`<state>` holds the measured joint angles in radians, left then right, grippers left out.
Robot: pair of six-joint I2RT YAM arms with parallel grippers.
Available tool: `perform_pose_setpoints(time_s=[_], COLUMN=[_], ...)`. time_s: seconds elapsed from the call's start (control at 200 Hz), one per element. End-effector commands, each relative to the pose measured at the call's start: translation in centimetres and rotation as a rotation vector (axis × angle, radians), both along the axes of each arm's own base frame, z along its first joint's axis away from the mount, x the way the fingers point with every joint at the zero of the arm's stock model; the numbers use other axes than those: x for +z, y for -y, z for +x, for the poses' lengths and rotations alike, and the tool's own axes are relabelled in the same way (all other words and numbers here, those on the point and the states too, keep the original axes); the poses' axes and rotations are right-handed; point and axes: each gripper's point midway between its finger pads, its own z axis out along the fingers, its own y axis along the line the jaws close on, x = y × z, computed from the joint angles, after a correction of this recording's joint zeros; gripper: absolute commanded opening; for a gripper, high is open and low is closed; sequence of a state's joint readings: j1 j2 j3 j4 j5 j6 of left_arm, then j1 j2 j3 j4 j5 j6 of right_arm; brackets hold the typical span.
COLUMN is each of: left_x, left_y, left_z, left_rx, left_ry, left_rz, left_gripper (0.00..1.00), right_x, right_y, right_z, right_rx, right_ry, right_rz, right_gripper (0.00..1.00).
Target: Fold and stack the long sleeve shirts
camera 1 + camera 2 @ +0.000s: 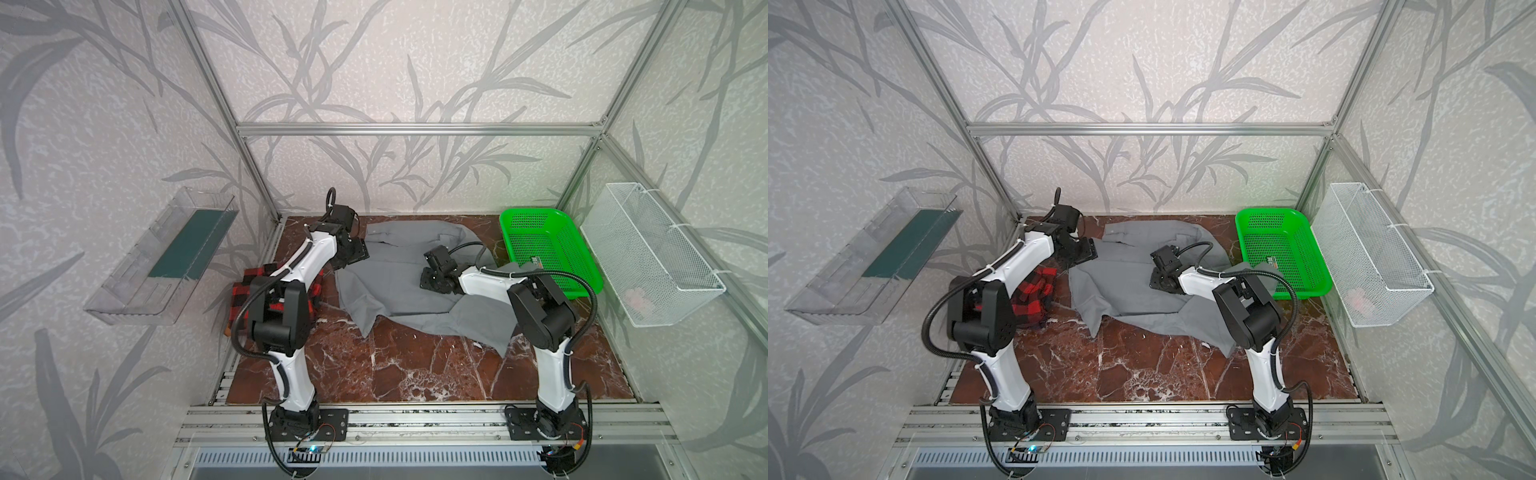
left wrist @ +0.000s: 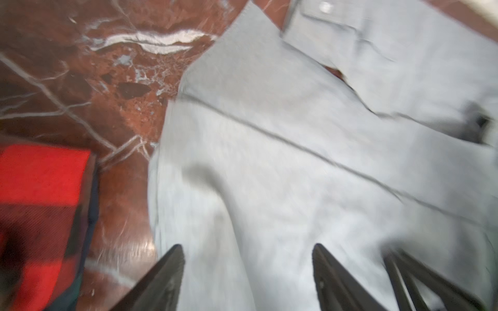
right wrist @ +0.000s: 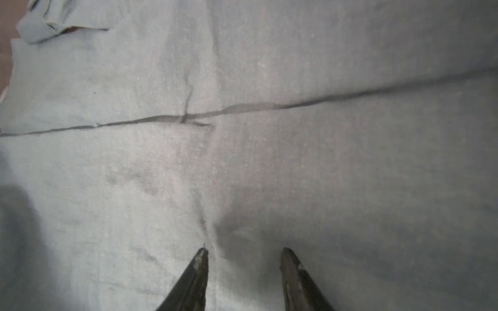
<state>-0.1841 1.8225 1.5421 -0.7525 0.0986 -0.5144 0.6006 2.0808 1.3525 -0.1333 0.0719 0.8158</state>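
A light grey long sleeve shirt (image 1: 395,282) (image 1: 1125,286) lies spread and rumpled across the middle of the table, collar toward the right. The red-and-black plaid shirt (image 1: 318,291) (image 1: 1038,291) sits folded at the left, partly hidden under the left arm, and its corner (image 2: 40,188) shows in the left wrist view. My left gripper (image 1: 357,253) (image 2: 248,246) hangs open over the grey shirt's left edge near a cuff. That view is blurred. My right gripper (image 1: 430,278) (image 3: 245,250) is open over the shirt's middle, its tips close to the cloth with nothing pinched.
A green plastic basket (image 1: 532,212) stands at the back right corner, touching the grey shirt. A white wire basket (image 1: 648,257) hangs on the right wall and a clear tray (image 1: 166,253) on the left wall. Bare red marble table (image 1: 415,365) lies in front.
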Motion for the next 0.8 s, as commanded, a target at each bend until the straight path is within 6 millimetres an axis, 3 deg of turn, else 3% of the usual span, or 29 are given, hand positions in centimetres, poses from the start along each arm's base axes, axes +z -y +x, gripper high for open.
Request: perform_pose_setpoints(time_s=[0.0,0.175,0.32,0.375,0.5,0.65,0.795], left_x=[1.7,-1.0,-4.0,-4.7,-4.3,-5.8,-6.8], left_y=[0.5,2.1,3.5,4.6,6.3,4.8,4.2], left_z=[-5.7,-13.0,-16.2,-16.9,-17.2,-17.1,-15.7], left_rx=[-0.036,-0.114,-0.204,-0.245,-0.351,-0.404,-0.400], left_ry=[-0.008,0.011,-0.026,-0.047,0.007,-0.053,-0.094], left_rz=[0.012,-0.006,0.013,-0.010,0.081,0.288,0.394], left_gripper=[0.79,0.84,0.84,0.84,0.85,0.85,0.84], right_x=[-3.9,-1.0,1.4,1.4,1.3,1.8,2.6], right_y=[2.5,1.0,0.9,0.5,-0.2,-0.1,-0.1], right_z=[-0.1,1.0,0.0,-0.6,-1.4,-1.8,-1.9], right_rx=[-0.105,-0.064,-0.042,-0.022,0.021,0.035,0.047], right_ry=[-0.083,-0.032,0.024,0.013,-0.009,-0.001,0.013], right_rz=[-0.042,0.019,0.029,0.058,0.091,0.094,0.102], right_gripper=[0.45,0.45,0.45,0.45,0.45,0.45,0.45])
